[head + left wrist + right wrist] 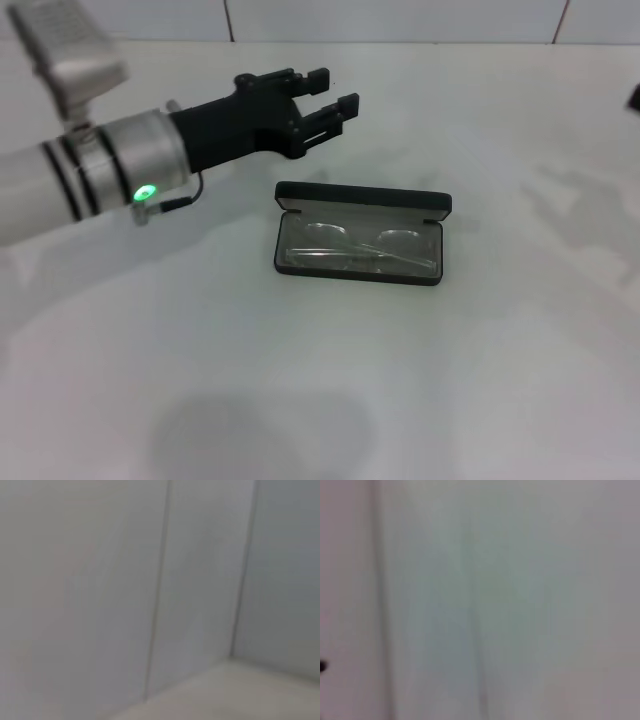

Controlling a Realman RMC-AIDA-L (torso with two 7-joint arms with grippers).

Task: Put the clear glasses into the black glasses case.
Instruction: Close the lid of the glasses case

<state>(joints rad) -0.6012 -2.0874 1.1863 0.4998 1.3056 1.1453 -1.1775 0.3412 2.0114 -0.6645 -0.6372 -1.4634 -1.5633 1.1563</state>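
Clear glasses point(358, 250) inside black glasses case point(361, 201), left pincer point(334, 90) open

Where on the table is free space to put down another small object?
Bare table in front of the open case, and to its right. The glasses fill the case. Behind and left of it, the open left gripper hangs, so it is crowded there.
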